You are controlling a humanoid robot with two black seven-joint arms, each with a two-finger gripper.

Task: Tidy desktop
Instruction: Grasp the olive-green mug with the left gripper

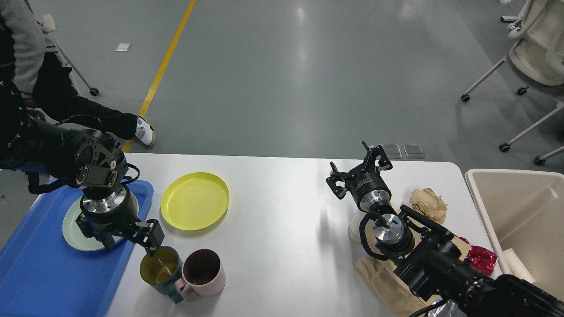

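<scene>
White matte counter point(282, 220) filled the middle of the head view, blue tray point(39, 273) hanging off its left end, beige bin point(520, 207) at its right end. Left gripper point(128, 233) hung over the tray's right edge, one finger just above the rim of the teal mug point(161, 273); jaws were apart, nothing held. Pale green plate point(72, 229) sat in the tray, partly under my wrist. Pink mug point(202, 273) was touching the teal one on its right, both at the near-left edge. Yellow plate point(194, 207) lay flat just beyond them, apart from both mugs.

Right gripper point(359, 174) was raised over the right half, jaws wide apart and empty. Crumpled brown paper point(427, 203) lay just right of it, flat brown paper point(387, 281) and a red foil wrapper point(480, 259) nearer, partly hidden by my arm. A whitish object under the right wrist was too hidden to name.

Step in hand, I judged: left arm taking the teal mug to the tray. To do it well I'd straddle the mug wall with one finger inside and one outside, on the side away from the pink mug so it wasn't knocked. Close firmly, lift straight up before going left, and set it on bare tray, not on the green plate. The mugs were touching, so a sideways drag would risk tipping the pink one off the near edge.
</scene>
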